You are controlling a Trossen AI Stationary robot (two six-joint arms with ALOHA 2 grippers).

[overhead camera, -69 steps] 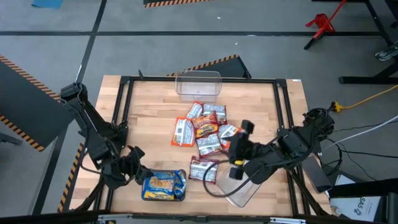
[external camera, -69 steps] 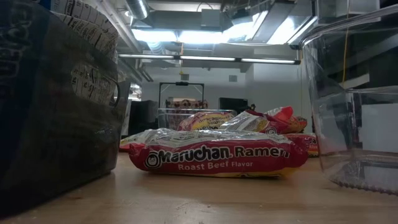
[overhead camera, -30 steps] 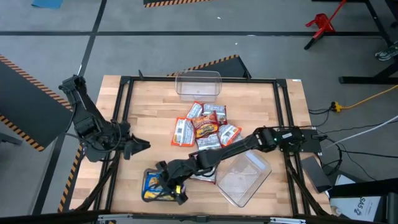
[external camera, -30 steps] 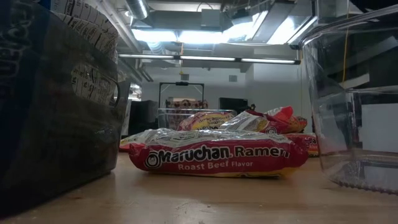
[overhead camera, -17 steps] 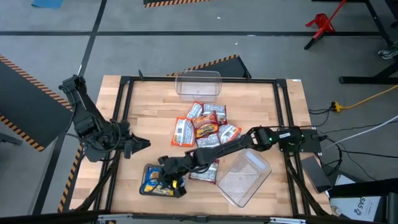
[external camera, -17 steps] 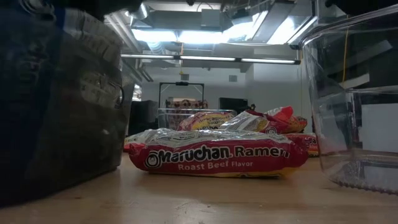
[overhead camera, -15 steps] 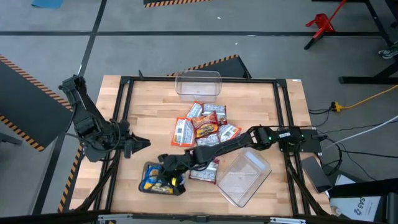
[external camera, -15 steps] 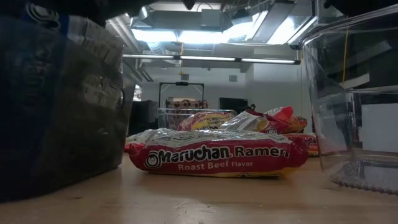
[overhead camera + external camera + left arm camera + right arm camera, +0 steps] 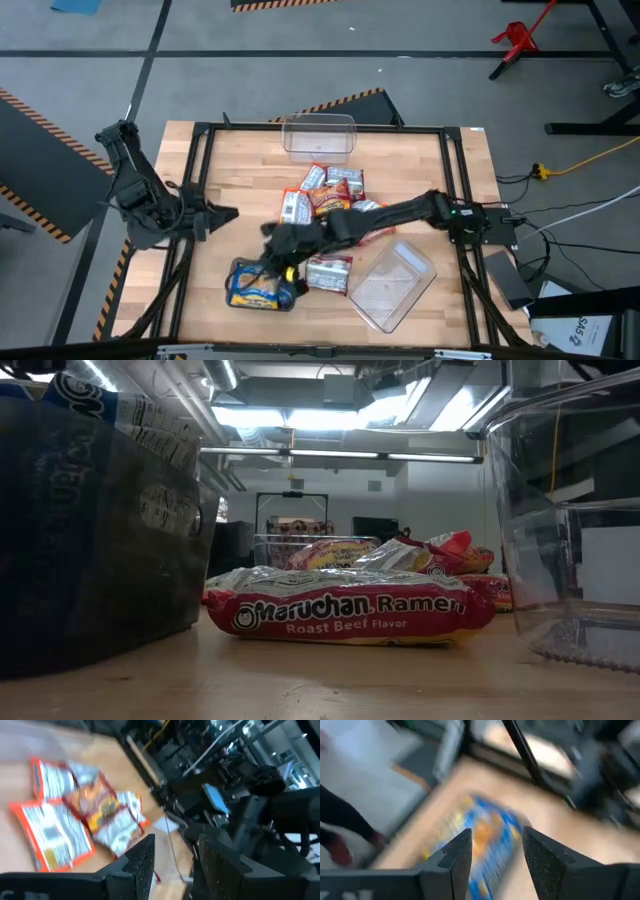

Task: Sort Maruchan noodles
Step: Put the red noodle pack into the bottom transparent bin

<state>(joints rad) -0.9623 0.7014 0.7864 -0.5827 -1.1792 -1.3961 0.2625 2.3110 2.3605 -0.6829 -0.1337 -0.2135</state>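
A stack of blue-and-yellow noodle packets (image 9: 262, 286) lies flat near the table's near-left edge; it fills the left of the low view (image 9: 90, 530). Red and orange packets (image 9: 330, 200) lie heaped at mid-table, and a red-and-white packet (image 9: 328, 272) lies alone nearer me. It reads "Roast Beef" in the low view (image 9: 350, 615). My right gripper (image 9: 278, 255) is open and empty, well above the blue stack's far edge. Its wrist view shows the stack (image 9: 485, 835) between its spread fingers. My left gripper (image 9: 225, 213) is open and empty at the table's left, pointing toward the heap (image 9: 75, 815).
One clear plastic tub (image 9: 318, 135) stands at the table's far edge. A second clear tub (image 9: 392, 285) stands at the near right and shows large in the low view (image 9: 570, 520). A black frame (image 9: 200, 140) runs around the tabletop. Bare wood lies between the left gripper and the heap.
My right gripper has come down and reached from the right over to the blue-and-yellow stack. The stack has shifted and turned a little on the table. My left gripper has moved a little toward the far edge.
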